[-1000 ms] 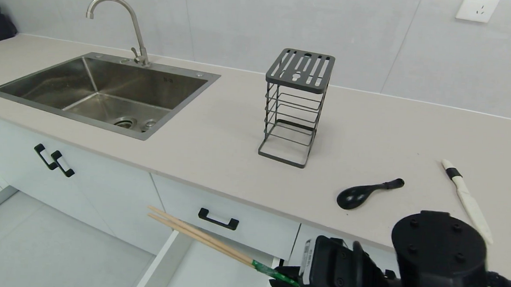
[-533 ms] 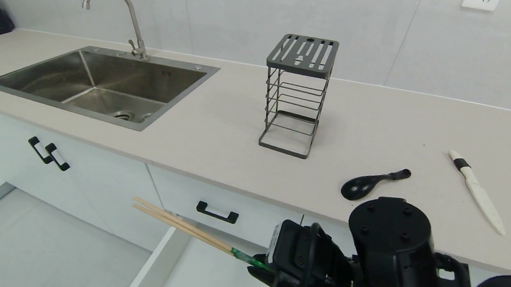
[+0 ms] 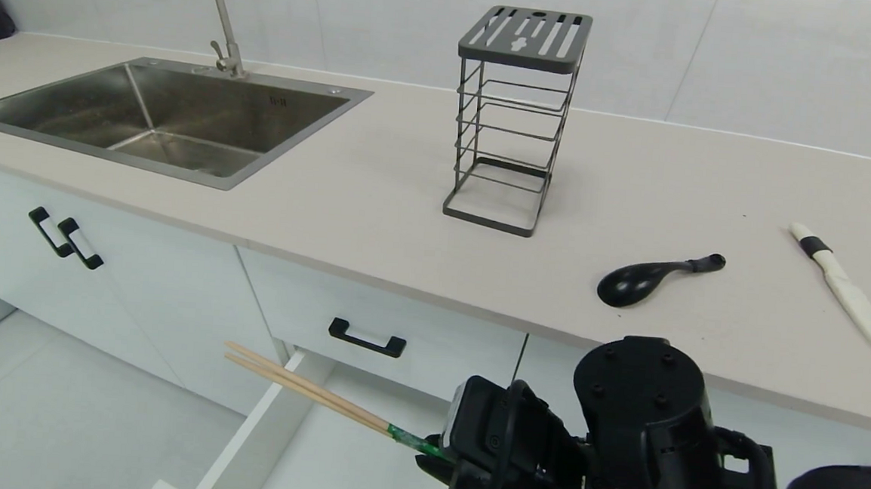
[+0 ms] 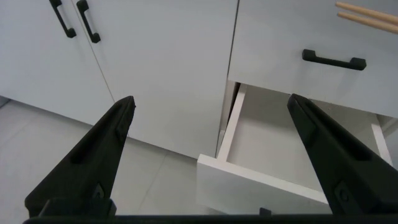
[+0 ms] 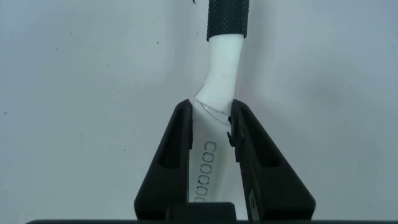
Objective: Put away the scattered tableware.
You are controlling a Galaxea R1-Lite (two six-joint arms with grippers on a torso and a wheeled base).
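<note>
Little writing can be made out: a row of dark printed characters is carried on a white strip (image 5: 208,168) in the right wrist view, and a faint mark is stamped on the back wall of the stainless-steel sink (image 3: 278,101). In the head view the black right tool (image 3: 430,456) is seen closed on the green ends of a pair of pale wooden chopsticks (image 3: 320,398), which are held aslant above the opened white drawer (image 3: 250,437) beneath the beige tabletop (image 3: 376,218). In the right wrist view its fingers (image 5: 177,149) are set narrowly against both sides of the printed strip, below a black ribbed collar (image 5: 228,18); what that piece is cannot be told. The left tool (image 4: 210,99) is held wide apart with nothing between, before the drawer. On the tabletop are laid a black spoon (image 3: 641,278) and, well apart, a white knife with a black band (image 3: 848,300); a dark wire rack (image 3: 524,34) is stood nearer the sink.
</note>
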